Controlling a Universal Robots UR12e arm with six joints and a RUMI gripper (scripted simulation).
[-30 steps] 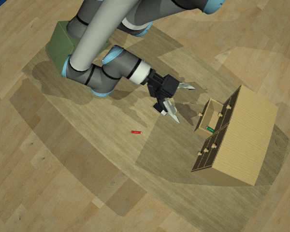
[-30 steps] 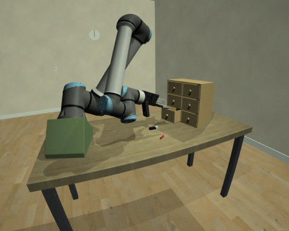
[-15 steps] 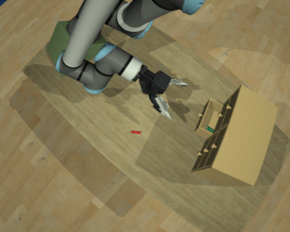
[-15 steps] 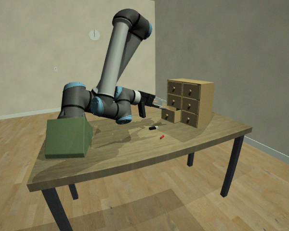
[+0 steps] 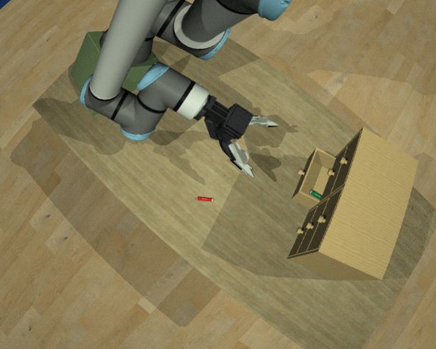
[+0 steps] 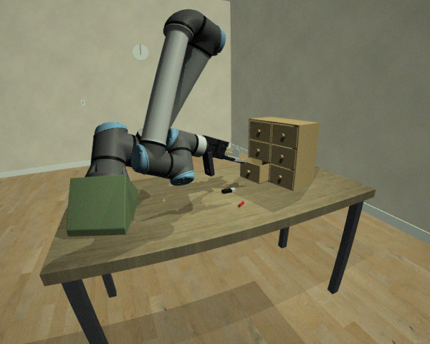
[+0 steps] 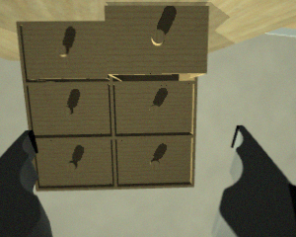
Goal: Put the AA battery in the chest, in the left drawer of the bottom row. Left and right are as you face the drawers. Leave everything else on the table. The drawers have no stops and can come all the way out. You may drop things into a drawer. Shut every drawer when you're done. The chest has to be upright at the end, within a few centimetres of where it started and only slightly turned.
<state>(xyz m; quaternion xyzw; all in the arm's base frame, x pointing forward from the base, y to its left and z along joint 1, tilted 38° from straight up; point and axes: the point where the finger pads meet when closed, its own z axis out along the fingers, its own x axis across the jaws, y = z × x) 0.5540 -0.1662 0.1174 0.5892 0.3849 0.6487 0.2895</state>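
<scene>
A green battery (image 5: pixel 315 194) lies inside the pulled-out left drawer of the bottom row (image 5: pixel 304 199) (image 6: pixel 255 175) (image 7: pixel 187 39), near that drawer's right side. The wooden chest (image 5: pixel 372 198) (image 6: pixel 307 155) (image 7: pixel 111 109) stands upright, and its other drawers look shut. The wrist view shows the chest upside down, with the bottom row at the top. My gripper (image 5: pixel 264 150) (image 6: pixel 241 157) (image 7: pixel 136 129) is wide open and empty, in front of the chest and clear of the open drawer. The battery is hidden in the exterior view and the wrist view.
A small red cylinder with a silver end (image 5: pixel 205 198) (image 6: pixel 241 203) lies on the table (image 5: pixel 244 240) (image 6: pixel 208 226), away from the chest. A black and white block (image 6: pixel 228 190) lies near it, hidden in the top view. The green arm base (image 6: pixel 97 205) stands at the table's other end.
</scene>
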